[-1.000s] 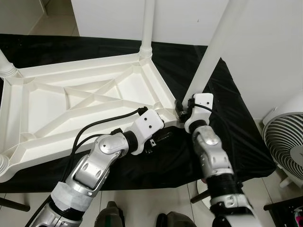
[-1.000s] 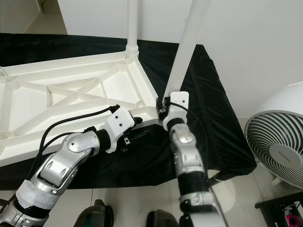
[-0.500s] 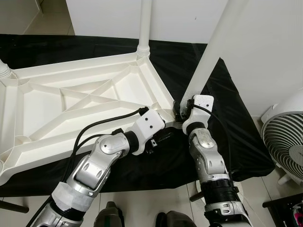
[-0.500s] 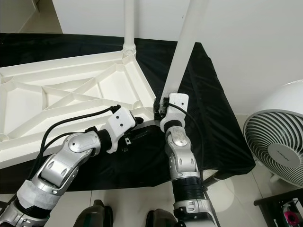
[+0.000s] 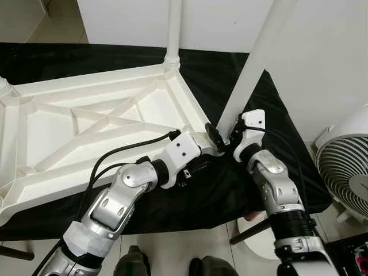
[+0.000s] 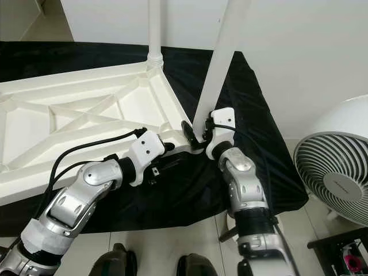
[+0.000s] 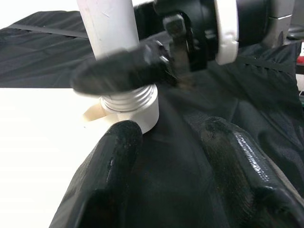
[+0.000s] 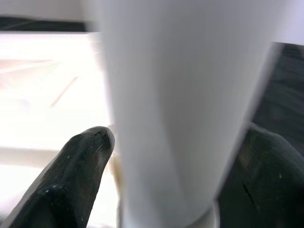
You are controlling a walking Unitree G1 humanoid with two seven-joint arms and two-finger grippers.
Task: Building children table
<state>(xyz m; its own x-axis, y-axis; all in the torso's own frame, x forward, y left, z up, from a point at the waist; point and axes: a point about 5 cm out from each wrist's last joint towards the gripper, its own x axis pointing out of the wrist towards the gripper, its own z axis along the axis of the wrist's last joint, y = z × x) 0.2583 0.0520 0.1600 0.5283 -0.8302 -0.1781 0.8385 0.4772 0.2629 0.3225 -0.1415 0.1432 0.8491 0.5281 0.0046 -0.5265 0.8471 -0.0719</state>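
A white plastic children's table (image 5: 86, 126) lies upside down on a black cloth (image 5: 276, 109). The near-right table leg (image 5: 253, 63) rises tilted from the table's corner socket. My right gripper (image 5: 225, 133) is open around the table leg just above its threaded collar (image 7: 127, 100), one finger on each side in the right wrist view. A black finger (image 5: 215, 138) shows to the left of the leg's base. My left gripper (image 7: 166, 128) is open and low at the same corner, over the cloth, with one finger beside the table's edge.
Another white leg (image 5: 172, 29) stands upright at the far right corner. A third leg's base (image 5: 4, 86) shows at the far left. A white fan (image 5: 348, 172) stands on the floor to the right. A white wall lies behind the leg.
My right wrist has swung around the leg's base to the right, so one finger now shows on the leg's left side. The left arm has stayed put. The camera has shifted slightly.
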